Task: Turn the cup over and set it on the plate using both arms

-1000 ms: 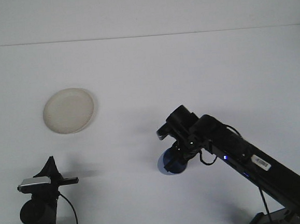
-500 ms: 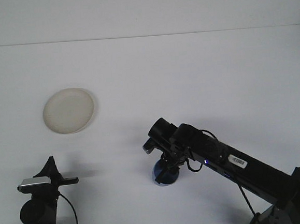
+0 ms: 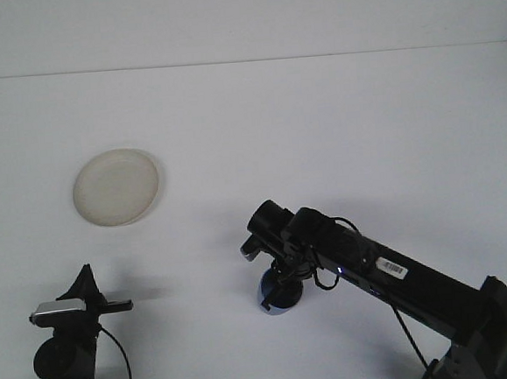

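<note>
My right gripper (image 3: pixel 273 286) sits down over the blue cup (image 3: pixel 276 293) mid-table, its grip hidden from me, while the plate (image 3: pixel 116 186) waits empty, well apart.

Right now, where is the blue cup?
In the front view, the blue cup sits low near the table's middle, under the right arm's tool, well right of and nearer than the plate.

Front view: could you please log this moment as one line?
right gripper on blue cup | left gripper idle | plate bare
</note>
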### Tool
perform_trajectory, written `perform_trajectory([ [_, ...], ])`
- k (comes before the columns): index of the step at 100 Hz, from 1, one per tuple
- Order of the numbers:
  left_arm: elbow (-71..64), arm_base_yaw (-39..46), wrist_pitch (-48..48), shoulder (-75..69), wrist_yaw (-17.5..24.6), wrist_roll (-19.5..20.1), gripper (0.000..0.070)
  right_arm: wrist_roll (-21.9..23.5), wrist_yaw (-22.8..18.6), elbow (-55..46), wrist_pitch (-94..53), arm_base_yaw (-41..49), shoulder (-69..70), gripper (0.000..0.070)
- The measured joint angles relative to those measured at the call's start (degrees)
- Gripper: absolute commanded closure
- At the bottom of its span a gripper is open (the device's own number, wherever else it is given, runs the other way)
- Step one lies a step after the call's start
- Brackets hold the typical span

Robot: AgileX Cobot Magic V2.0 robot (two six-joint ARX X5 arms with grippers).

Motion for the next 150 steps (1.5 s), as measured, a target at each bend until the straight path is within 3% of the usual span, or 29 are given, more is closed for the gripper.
perform_trajectory([
  [8,0.00,0.00,0.00,0.00,0.00,0.00,0.0687,0.02,0.13,-0.09,0.02,0.00,0.74,0.0289],
  [30,0.00,0.00,0.00,0.00,0.00,0.00,0.0687,0.17,0.31,2.84,-2.05,0.00,0.74,0.0288],
  [67,0.00,0.00,0.00,0.00,-0.02,0.00,0.0687,-1.20,0.76,19.17,-11.43,0.00,0.74,0.0278],
  [76,0.00,0.00,0.00,0.00,-0.02,0.00,0.0687,-1.70,4.00,23.89,-11.43,0.00,-0.42,0.0259],
  [91,0.00,0.00,0.00,0.00,-0.02,0.00,0.0687,-2.12,11.89,24.46,-8.55,-0.02,-9.62,0.0138],
  [102,0.00,0.00,0.00,0.00,0.00,0.00,0.0687,-2.23,14.93,24.24,-6.38,-0.04,-18.71,0.0136],
  [119,0.00,0.00,0.00,0.00,0.00,0.00,0.0687,-2.10,16.15,14.80,1.99,-0.04,-34.58,0.0136],
  [150,0.00,0.00,0.00,0.00,-0.02,0.00,0.0687,-0.68,25.27,-22.32,24.52,0.00,-68.72,0.0139],
])
